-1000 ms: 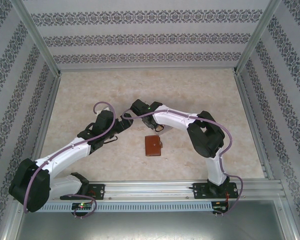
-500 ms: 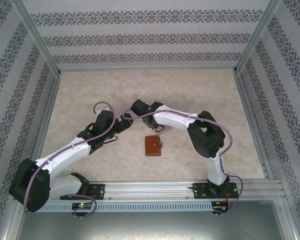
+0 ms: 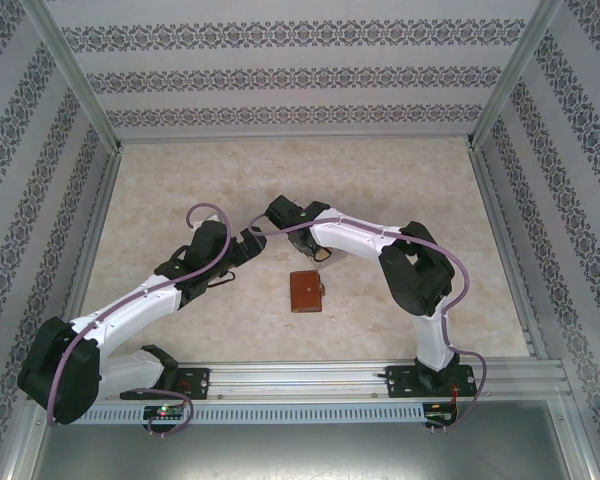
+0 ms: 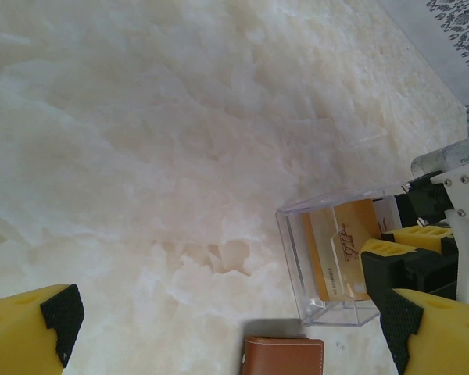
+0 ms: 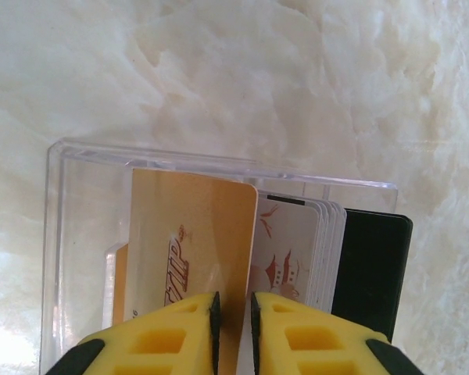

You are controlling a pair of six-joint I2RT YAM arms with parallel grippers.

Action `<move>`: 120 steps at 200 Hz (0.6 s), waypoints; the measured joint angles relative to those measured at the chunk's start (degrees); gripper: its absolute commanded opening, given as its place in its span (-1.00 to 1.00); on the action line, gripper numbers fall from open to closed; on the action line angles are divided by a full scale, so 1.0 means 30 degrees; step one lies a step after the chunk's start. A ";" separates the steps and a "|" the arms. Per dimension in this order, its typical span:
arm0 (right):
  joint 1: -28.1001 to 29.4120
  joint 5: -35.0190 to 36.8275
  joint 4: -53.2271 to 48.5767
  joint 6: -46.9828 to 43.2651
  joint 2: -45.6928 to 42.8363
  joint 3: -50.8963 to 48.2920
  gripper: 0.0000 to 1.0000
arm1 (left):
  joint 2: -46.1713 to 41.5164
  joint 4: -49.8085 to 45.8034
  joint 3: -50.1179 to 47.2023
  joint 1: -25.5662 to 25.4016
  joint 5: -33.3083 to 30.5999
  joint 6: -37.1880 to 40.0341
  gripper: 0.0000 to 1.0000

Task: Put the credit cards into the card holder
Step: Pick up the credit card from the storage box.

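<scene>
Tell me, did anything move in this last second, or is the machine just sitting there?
The right arm shifted a touch toward its own side. The right gripper is now closing on the edge of the gold card standing in the clear case; the earlier overhead pictures cannot show when it began closing. The left arm held still, left gripper wide open, and the card holder lies where it was.

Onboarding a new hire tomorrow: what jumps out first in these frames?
The right claw is closing on a gold card inside a clear case among other cards. Near it on the marble table, the brown card holder lies shut, and the left claw hovers wide open.
</scene>
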 measured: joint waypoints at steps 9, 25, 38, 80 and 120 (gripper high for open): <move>-0.0029 -0.0007 0.0000 0.0000 0.0000 -0.0007 -0.74 | 0.0000 0.0000 0.0000 0.0000 0.0000 -0.0007 0.99; -0.0080 -0.0087 0.0007 0.0160 0.0000 -0.0007 -0.77 | 0.0000 0.0000 0.0000 0.0000 0.0000 -0.0044 0.99; -0.0131 -0.0124 0.0000 0.0219 0.0000 -0.0007 -0.78 | 0.0000 0.0000 0.0000 0.0000 0.0000 -0.0051 0.99; -0.0240 -0.0386 0.0007 0.0408 -0.0219 -0.0044 -0.95 | 0.0146 -0.0015 0.0000 0.0000 0.0000 -0.0051 0.99; -0.0255 -0.1013 -0.0022 0.0809 -0.0962 -0.0138 -1.00 | 0.0211 -0.0036 0.0000 0.0000 0.0000 -0.0051 0.99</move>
